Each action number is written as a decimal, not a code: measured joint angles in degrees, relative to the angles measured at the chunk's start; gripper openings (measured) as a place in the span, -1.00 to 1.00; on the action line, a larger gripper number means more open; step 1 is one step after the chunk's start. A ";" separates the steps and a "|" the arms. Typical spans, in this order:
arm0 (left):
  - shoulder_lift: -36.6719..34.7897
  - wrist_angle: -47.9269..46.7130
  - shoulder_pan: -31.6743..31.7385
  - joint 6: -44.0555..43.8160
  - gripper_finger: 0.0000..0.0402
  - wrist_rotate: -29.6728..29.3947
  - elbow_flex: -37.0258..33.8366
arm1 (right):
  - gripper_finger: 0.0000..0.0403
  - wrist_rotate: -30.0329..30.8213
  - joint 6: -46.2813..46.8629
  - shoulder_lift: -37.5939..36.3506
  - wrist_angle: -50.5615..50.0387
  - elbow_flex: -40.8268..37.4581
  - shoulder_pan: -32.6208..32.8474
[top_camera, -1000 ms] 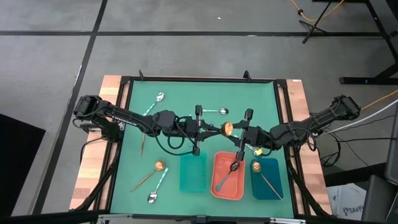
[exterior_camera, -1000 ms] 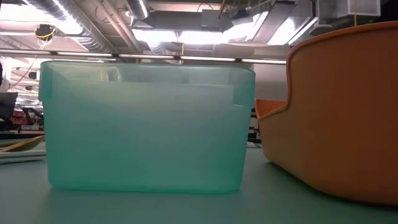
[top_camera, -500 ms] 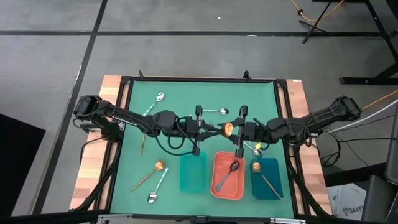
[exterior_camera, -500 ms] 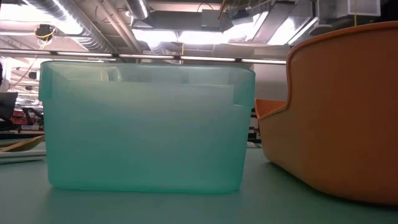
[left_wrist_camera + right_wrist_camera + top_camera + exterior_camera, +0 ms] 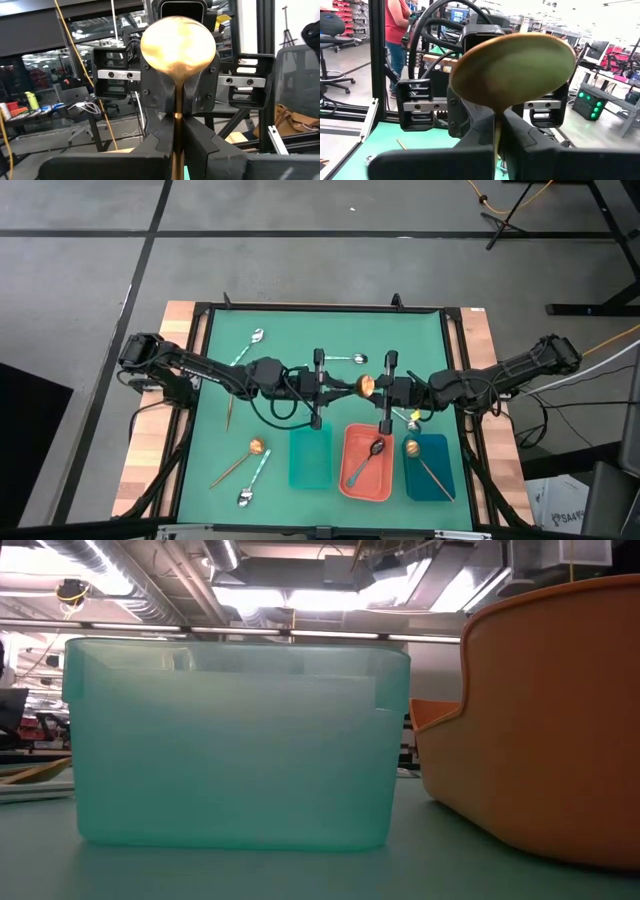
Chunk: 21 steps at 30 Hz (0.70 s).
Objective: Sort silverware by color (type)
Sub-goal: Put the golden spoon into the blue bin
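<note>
- The left gripper and the right gripper face each other above the middle of the green table, with a gold-copper spoon between them.
- In the left wrist view the left gripper's fingers are closed on the thin handle of that spoon, its bowl standing up — the right arm's gripper body sits just behind it.
- In the right wrist view the right gripper's fingers are also pinched shut on the same spoon's handle, the bowl filling the view; both grippers hold it at once.
- The coral tray holds a dark-bowled spoon; the dark blue tray beside it holds another gold-copper spoon.
- The teal tray, next to the coral one, shows nothing inside from above.
- On the open table: a silver spoon with a teal handle near the far left, a spoon near the far middle, and a gold-copper spoon and a silver spoon at the near left.
- A thin brown handle shows under the left arm.
- The low view mostly shows the teal tray wall and the coral tray wall — no grippers.
- A person stands in the room beyond the table.
</note>
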 joint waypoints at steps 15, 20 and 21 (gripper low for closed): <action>0.00 -1.48 0.02 -2.10 -0.72 -2.23 0.00 | -0.99 0.06 -0.15 0.02 -1.23 0.14 0.00; 0.00 -1.84 0.02 -2.13 -0.60 -2.23 0.00 | -0.99 1.69 0.11 0.02 -6.42 2.68 0.00; 0.00 -2.23 0.02 -2.15 -0.57 -2.25 0.00 | -0.99 2.10 0.39 0.02 -7.40 3.13 0.00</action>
